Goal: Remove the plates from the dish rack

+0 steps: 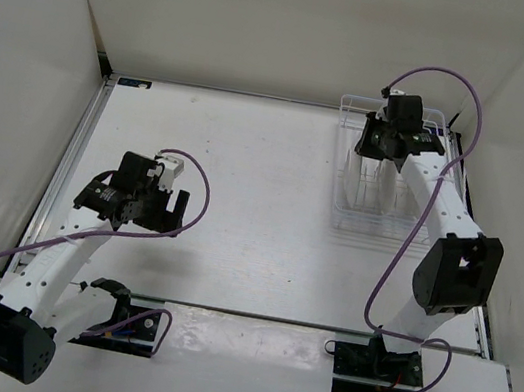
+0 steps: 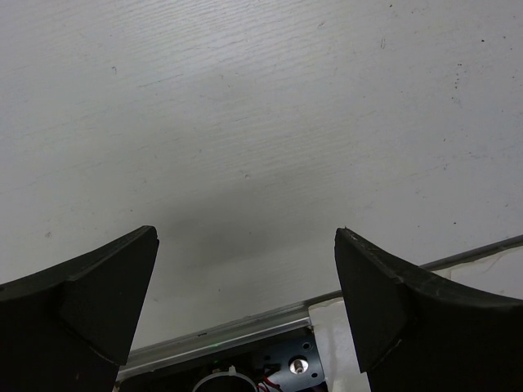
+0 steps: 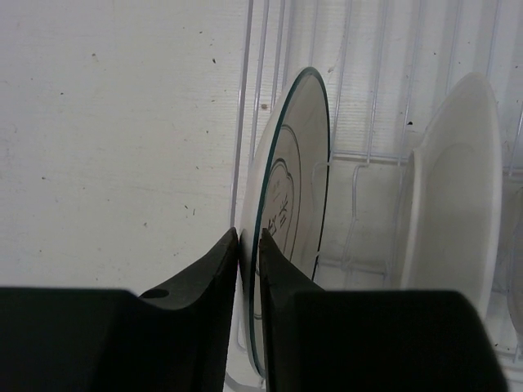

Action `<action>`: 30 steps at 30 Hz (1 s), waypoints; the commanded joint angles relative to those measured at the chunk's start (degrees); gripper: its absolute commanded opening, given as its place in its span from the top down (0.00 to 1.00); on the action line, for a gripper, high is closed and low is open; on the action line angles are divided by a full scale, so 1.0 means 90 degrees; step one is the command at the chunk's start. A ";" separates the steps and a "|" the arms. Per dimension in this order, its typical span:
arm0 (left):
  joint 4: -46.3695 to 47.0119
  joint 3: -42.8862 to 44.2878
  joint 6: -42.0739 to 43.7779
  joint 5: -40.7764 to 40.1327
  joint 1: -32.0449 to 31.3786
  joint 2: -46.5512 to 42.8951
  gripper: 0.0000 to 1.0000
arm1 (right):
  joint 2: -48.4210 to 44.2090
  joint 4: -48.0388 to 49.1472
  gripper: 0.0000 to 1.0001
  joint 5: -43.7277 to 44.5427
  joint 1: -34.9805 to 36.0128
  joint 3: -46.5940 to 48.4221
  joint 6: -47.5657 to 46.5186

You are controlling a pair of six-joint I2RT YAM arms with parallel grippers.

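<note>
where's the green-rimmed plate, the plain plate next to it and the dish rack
green-rimmed plate [image 3: 301, 163]: right wrist view, on its inner face
plain plate [image 3: 453, 204]: right wrist view, middle of its visible side
dish rack [image 1: 370, 218]: top external view, wires at its near end

Three plates: one green-rimmed plate [image 3: 298, 163], two plain white plates [image 3: 453, 212]. One dish rack [image 1: 368, 200]. One table [image 1: 246, 173]. Two arms, left arm [image 1: 58, 257] and right arm [image 1: 443, 208]. Two grippers, left gripper [image 2: 245, 302] and right gripper [image 3: 249, 241], two fingers apiece. Two purple cables [image 1: 446, 71], one per arm.
</note>
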 commanded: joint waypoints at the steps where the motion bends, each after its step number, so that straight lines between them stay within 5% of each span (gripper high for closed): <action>1: -0.0025 0.0247 -0.0017 0.0007 0.0007 -0.0033 0.00 | 0.0013 -0.0085 0.80 0.0085 -0.0010 0.0388 -0.0111; 8: -0.0034 0.0247 -0.0026 0.0026 0.0007 -0.0004 0.00 | -0.0065 -0.0290 0.87 0.0153 -0.0030 0.0682 -0.0189; 15: -0.0034 0.0266 -0.0027 0.0046 0.0007 0.0026 0.00 | -0.0114 -0.0290 0.87 0.0104 -0.0030 0.0692 -0.0170; 20: -0.0034 0.0256 -0.0027 0.0056 0.0017 0.0035 0.00 | -0.0076 -0.0271 0.76 -0.0023 -0.0039 0.0633 -0.0072; 30: -0.0034 0.0276 -0.0017 0.0075 0.0017 0.0084 0.00 | 0.0110 -0.0222 0.82 -0.0296 -0.0039 0.0526 -0.0014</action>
